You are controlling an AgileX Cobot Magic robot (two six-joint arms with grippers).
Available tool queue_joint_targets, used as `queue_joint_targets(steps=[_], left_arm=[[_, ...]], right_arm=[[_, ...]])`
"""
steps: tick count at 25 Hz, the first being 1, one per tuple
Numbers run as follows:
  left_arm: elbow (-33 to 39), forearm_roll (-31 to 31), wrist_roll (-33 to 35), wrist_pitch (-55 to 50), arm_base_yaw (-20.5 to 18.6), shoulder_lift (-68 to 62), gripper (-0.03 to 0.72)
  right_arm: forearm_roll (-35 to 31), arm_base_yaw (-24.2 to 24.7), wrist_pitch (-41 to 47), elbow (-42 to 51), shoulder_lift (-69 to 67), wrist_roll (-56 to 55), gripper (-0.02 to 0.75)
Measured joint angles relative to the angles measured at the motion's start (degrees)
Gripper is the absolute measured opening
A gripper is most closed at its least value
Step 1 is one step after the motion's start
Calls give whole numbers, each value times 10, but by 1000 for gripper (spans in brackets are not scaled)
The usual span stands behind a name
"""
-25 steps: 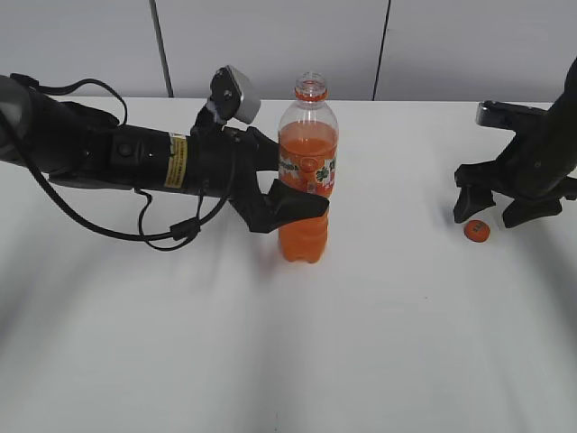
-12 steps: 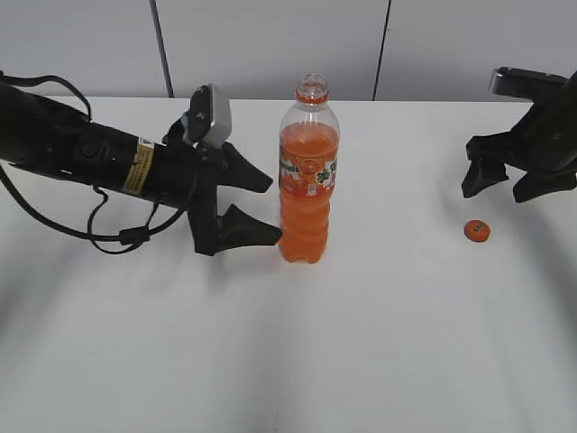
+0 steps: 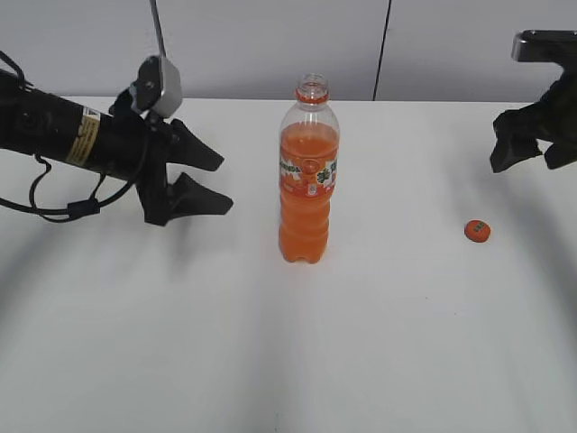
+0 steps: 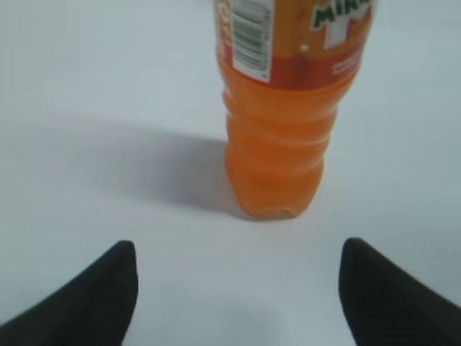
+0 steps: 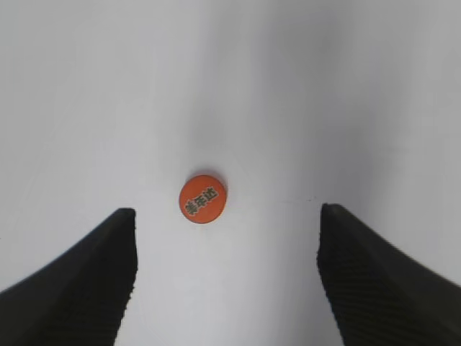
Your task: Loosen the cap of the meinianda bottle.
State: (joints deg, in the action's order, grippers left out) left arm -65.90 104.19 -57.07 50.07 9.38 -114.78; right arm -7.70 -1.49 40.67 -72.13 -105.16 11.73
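Note:
The meinianda bottle [image 3: 307, 185] stands upright in the middle of the white table, its neck open with no cap on it. Its lower body shows in the left wrist view [image 4: 284, 130]. The orange cap [image 3: 477, 231] lies flat on the table to the right, also seen in the right wrist view [image 5: 202, 198]. My left gripper [image 3: 209, 181] is open and empty, well left of the bottle. My right gripper [image 3: 532, 153] is open and empty, raised above and behind the cap.
The white table [image 3: 288, 352] spreads out in front of the bottle. A grey panelled wall [image 3: 270, 45] stands behind its far edge. A black cable [image 3: 63, 203] hangs from the left arm.
My left gripper let go of the bottle and drew back to the left. My right gripper rose up and away from the cap, which stays on the table.

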Motion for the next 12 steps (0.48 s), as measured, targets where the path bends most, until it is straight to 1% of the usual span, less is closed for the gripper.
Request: queue_joint_targets(steps=[3, 7, 10, 12], left_arm=[[0, 0, -31, -51, -3, 23, 506], [0, -1, -93, -196, -3, 60, 501], [0, -8, -137, -321, -4, 87, 499], [0, -26, -150, -387, -4, 102, 500]], right_arm=[[32, 0, 0, -2, 23, 0, 583], [59, 0, 0, -8, 46, 0, 584], [65, 0, 0, -9, 59, 0, 584], [66, 0, 0, -9, 67, 0, 584]])
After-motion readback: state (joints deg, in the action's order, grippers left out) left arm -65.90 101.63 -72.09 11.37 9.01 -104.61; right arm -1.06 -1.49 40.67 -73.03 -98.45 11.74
